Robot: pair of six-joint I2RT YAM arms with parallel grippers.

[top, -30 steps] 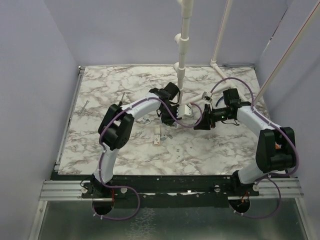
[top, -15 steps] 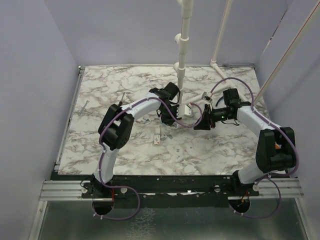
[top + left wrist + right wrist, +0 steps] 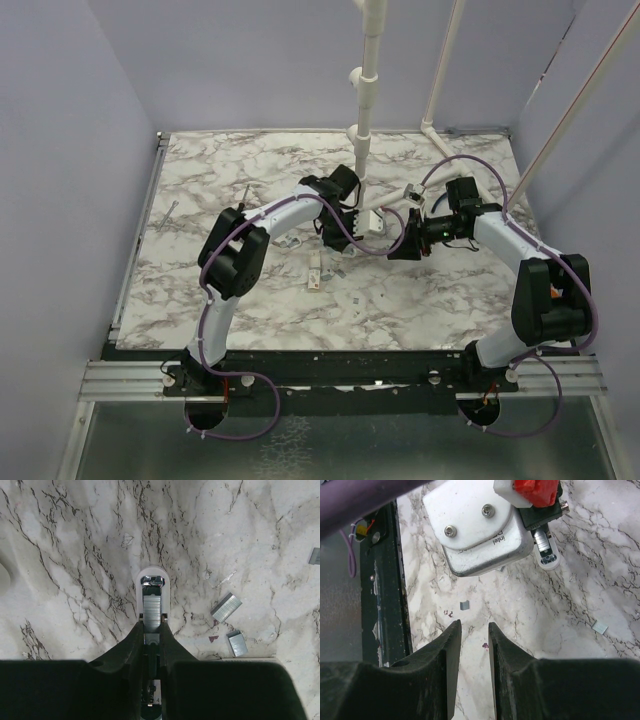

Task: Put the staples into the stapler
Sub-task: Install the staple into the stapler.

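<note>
In the left wrist view my left gripper (image 3: 152, 627) is shut on the stapler (image 3: 152, 577), whose white rounded tip sticks out past the fingertips. Its channel lies open upward, and a silvery strip of staples (image 3: 152, 609) sits inside it. From above, the left gripper (image 3: 365, 222) holds the stapler (image 3: 376, 217) just over the table's middle. My right gripper (image 3: 402, 240) hovers right beside it, open and empty. In the right wrist view the right gripper (image 3: 473, 626) shows only bare marble between its fingers, with the stapler's tip (image 3: 546, 556) ahead.
Loose staple pieces (image 3: 226, 607) (image 3: 236, 643) lie on the marble right of the stapler, and more bits (image 3: 464, 605) (image 3: 600, 626) lie near the right gripper. A small white box (image 3: 316, 272) sits left of centre. A white pipe post (image 3: 362, 130) stands behind the grippers.
</note>
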